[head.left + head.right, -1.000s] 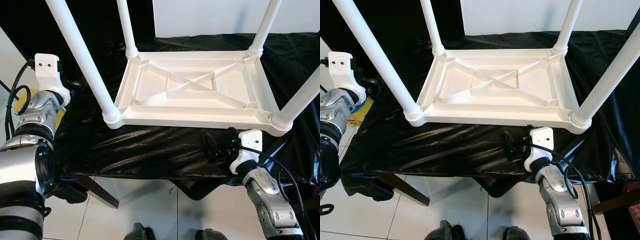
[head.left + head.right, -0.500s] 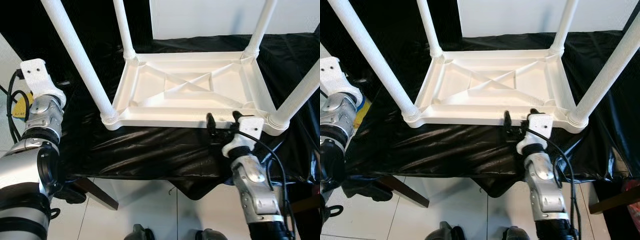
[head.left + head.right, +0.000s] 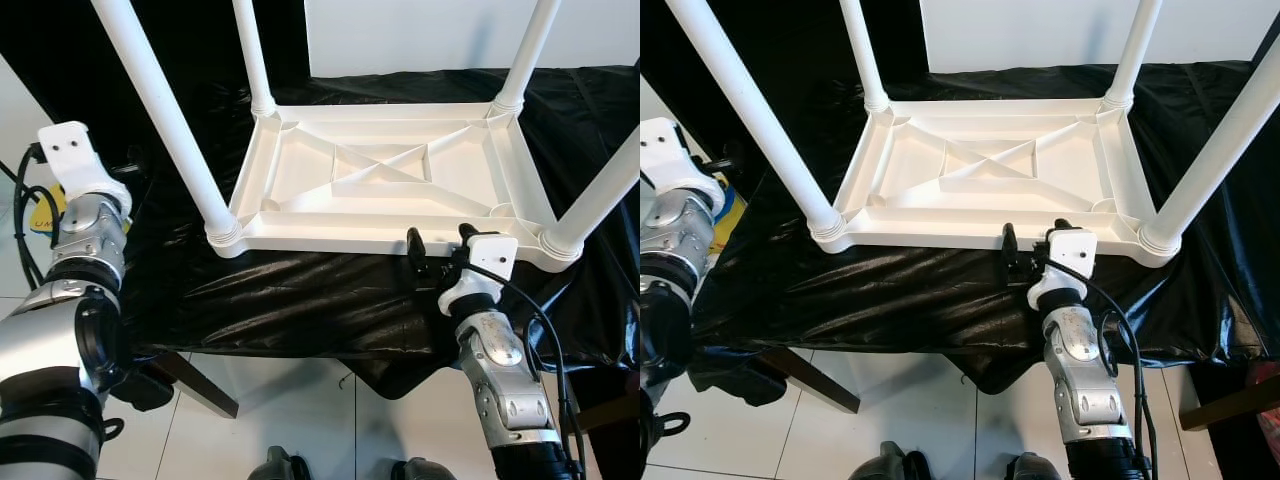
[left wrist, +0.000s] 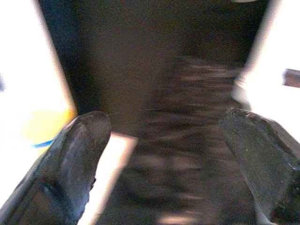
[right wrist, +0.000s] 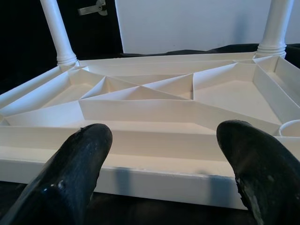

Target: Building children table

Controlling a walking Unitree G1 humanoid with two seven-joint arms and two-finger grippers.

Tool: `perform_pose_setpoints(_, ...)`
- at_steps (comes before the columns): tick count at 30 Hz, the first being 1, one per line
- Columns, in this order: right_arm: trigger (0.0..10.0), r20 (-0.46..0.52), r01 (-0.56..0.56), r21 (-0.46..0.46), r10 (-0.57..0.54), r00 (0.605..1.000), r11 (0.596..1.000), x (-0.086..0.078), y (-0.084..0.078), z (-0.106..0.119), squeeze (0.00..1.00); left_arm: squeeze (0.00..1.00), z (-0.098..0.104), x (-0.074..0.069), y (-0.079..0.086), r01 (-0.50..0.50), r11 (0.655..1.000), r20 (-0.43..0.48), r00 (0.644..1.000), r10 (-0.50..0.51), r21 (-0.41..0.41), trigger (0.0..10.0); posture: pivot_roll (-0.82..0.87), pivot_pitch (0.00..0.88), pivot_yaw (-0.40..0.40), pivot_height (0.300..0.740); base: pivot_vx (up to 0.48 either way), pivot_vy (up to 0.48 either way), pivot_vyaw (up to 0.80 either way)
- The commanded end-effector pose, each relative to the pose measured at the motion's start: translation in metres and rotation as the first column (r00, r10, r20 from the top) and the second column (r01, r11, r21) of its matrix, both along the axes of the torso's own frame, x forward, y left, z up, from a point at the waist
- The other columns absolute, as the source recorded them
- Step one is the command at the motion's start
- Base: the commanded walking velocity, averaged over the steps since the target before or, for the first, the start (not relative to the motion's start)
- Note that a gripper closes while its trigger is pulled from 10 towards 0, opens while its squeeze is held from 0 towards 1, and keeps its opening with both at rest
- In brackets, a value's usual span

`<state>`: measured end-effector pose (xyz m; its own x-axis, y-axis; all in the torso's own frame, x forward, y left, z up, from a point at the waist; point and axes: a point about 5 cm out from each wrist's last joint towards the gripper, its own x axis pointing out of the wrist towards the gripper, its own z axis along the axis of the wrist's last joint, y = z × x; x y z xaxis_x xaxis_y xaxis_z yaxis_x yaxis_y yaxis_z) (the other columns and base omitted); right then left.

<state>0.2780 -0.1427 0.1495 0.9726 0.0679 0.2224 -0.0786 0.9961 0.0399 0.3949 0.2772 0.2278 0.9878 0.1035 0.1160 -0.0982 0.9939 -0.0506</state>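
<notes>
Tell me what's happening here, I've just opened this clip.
A white plastic children's table lies upside down on a black-covered surface, all four legs fitted and pointing up. The robot's right hand is at the table's near rim with its fingers open, not gripping anything. The left hand is off to the side near the left edge of the black cover, fingers open and empty.

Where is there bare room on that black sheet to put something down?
A bare strip of glossy black plastic sheet runs along the near edge, left of the right end effector. The upturned white plastic table crowds the middle. Another bare patch lies between the table's near-left leg and the left end effector.
</notes>
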Motion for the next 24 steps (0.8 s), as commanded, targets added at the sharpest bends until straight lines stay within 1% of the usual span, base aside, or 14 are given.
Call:
perform_pose_setpoints(1,10.0,-0.012,0.003,0.0,-0.003,1.0,1.0,-0.001,0.001,-0.005,0.0,0.0,0.0,0.001,-0.006,0.062,0.998,0.008,0.998,-0.062,0.003,10.0,-0.18,0.085,0.093,0.74,0.0,0.0,0.0)
perform_pose_setpoints(3,10.0,-0.014,0.007,0.0,-0.007,1.0,1.0,-0.003,-0.001,-0.006,0.0,0.0,-0.002,0.001,-0.014,0.196,0.98,-0.001,0.981,-0.196,0.025,10.0,-0.18,0.086,0.097,0.74,0.0,0.0,0.0)
perform_pose_setpoints(4,10.0,-0.014,0.007,0.0,-0.007,1.0,1.0,-0.003,-0.001,-0.006,0.0,0.0,-0.002,0.001,-0.014,0.196,0.98,-0.001,0.981,-0.196,0.025,10.0,-0.18,0.086,0.097,0.74,0.0,0.0,0.0)
perform_pose_setpoints(5,10.0,-0.017,0.009,-0.001,-0.009,1.0,1.0,-0.003,-0.001,-0.007,0.0,0.0,-0.003,0.0,-0.015,0.243,0.97,-0.007,0.97,-0.243,0.027,10.0,-0.19,0.088,0.099,0.74,0.0,0.0,0.0)
perform_pose_setpoints(6,10.0,-0.02,0.012,0.0,-0.012,1.0,1.0,-0.004,-0.002,-0.007,0.0,0.0,-0.003,0.0,-0.015,0.262,0.965,-0.013,0.965,-0.261,0.034,10.0,-0.19,0.088,0.101,0.74,0.0,0.0,0.0)
perform_pose_setpoints(9,10.0,-0.021,0.014,0.0,-0.014,1.0,1.0,-0.004,-0.002,-0.007,0.0,0.0,-0.002,0.0,-0.013,0.252,0.967,-0.022,0.968,-0.251,0.042,10.0,-0.18,0.086,0.101,0.74,0.0,0.0,0.0)
perform_pose_setpoints(10,10.0,-0.021,0.016,0.005,-0.016,1.0,1.0,-0.003,-0.001,-0.008,0.0,0.0,-0.002,0.0,0.0,0.072,0.996,-0.058,0.996,-0.069,0.054,10.0,-0.18,0.084,0.101,0.74,0.0,0.0,0.0)
perform_pose_setpoints(11,10.0,-0.021,0.016,0.007,-0.016,1.0,1.0,-0.002,0.0,-0.007,0.0,0.0,-0.001,-0.001,0.006,-0.012,0.998,-0.066,0.998,0.015,0.057,10.0,-0.18,0.084,0.101,0.74,0.0,0.0,0.0)
perform_pose_setpoints(12,10.0,-0.021,0.016,0.007,-0.016,1.0,1.0,-0.002,0.0,-0.007,0.0,0.0,-0.001,-0.001,0.006,-0.012,0.998,-0.066,0.998,0.015,0.057,10.0,-0.18,0.084,0.101,0.74,0.0,0.0,0.0)
perform_pose_setpoints(13,10.0,-0.02,0.014,0.01,-0.014,1.0,1.0,-0.002,0.001,-0.007,0.0,0.0,-0.001,-0.002,0.012,-0.092,0.996,-0.066,0.993,0.093,0.011,10.0,-0.18,0.085,0.101,0.74,0.0,0.0,0.0)
perform_pose_setpoints(14,10.0,-0.018,0.012,0.011,-0.012,1.0,1.0,-0.002,0.002,-0.007,0.0,0.0,-0.001,-0.003,0.016,-0.133,0.991,-0.066,0.989,0.13,-0.032,10.0,-0.18,0.087,0.1,0.74,0.0,0.0,0.0)
perform_pose_setpoints(17,10.0,-0.015,0.008,0.012,-0.008,1.0,1.0,-0.002,0.002,-0.006,0.0,0.0,0.0,-0.002,0.015,-0.159,0.987,-0.071,0.985,0.157,-0.029,10.0,-0.19,0.098,0.098,0.74,0.0,0.0,0.0)
perform_pose_setpoints(19,10.0,-0.015,0.006,0.011,-0.006,1.0,1.0,-0.003,0.002,-0.005,0.0,0.0,0.002,0.0,0.012,-0.146,0.989,-0.073,0.987,0.145,-0.004,10.0,-0.19,0.105,0.096,0.74,0.0,0.0,0.0)
perform_pose_setpoints(24,10.0,-0.023,0.001,0.011,0.0,1.0,1.0,-0.009,0.002,-0.005,0.0,0.0,0.007,0.004,0.001,-0.083,0.996,-0.055,0.995,0.083,-0.006,10.0,-0.2,0.126,0.094,0.74,0.0,0.0,0.0)
